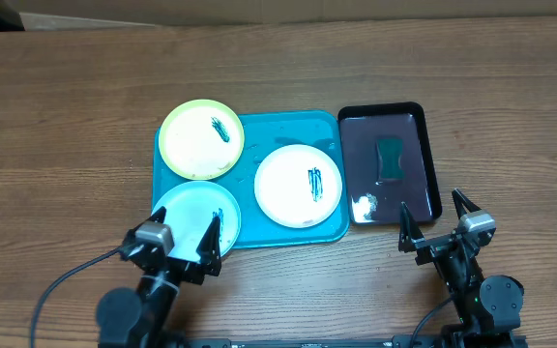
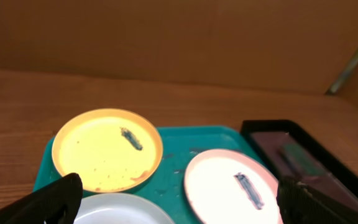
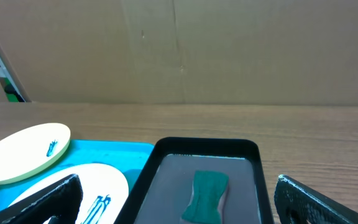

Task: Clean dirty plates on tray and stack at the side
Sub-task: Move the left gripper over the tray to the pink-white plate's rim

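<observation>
Two grippers, both mine, appear in the overhead view. My left gripper [image 1: 174, 237] has its jaws spread wide and holds nothing. Its right finger lies over the near rim of the pale blue plate [image 1: 193, 208]; whether it touches, I cannot tell. My right gripper [image 1: 429, 201] is likewise spread wide and empty, at the near right corner of the black tray [image 1: 385, 106], with its left finger over that tray's near rim. All three plates sit on the turquoise tray [image 1: 283, 126]: the yellow-green plate [image 1: 201, 138] at the far left corner, overhanging the rim; the pale blue plate at the near left corner; and the white plate [image 1: 299, 185] to the right. Each bears a dark teal scribble smear. The black tray lies just right of the turquoise one and holds a green sponge [image 1: 390, 158]. Both trays rest on the wood-grain table [image 1: 66, 145].

In the left wrist view, my fingers [image 2: 55, 199] stand at the two lower corners of the frame, well apart, with nothing between them. The pale blue plate's rim shows near, the yellow-green plate far left, the white plate right.

In the right wrist view, my fingers [image 3: 328, 202] are again far apart and empty. The black tray and its sponge lie between them, and the plates are to the left.
</observation>
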Action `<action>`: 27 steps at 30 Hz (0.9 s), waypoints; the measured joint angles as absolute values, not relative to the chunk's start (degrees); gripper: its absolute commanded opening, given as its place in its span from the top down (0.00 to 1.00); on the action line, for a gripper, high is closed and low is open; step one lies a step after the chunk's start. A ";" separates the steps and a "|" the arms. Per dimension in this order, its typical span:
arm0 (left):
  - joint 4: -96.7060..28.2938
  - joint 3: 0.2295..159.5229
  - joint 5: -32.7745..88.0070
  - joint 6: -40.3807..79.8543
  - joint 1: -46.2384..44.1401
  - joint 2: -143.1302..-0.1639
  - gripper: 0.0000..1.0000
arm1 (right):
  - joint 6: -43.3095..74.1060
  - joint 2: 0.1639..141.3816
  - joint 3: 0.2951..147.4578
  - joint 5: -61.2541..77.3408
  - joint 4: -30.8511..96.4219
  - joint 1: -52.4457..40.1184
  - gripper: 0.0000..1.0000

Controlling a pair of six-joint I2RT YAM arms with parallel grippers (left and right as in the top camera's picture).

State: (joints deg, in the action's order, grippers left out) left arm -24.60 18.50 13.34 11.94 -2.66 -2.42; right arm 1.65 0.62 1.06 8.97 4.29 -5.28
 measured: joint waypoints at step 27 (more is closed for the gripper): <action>-70.04 76.60 38.63 7.92 -2.66 -87.48 0.00 | 1.50 0.62 1.06 8.97 4.32 -5.28 0.00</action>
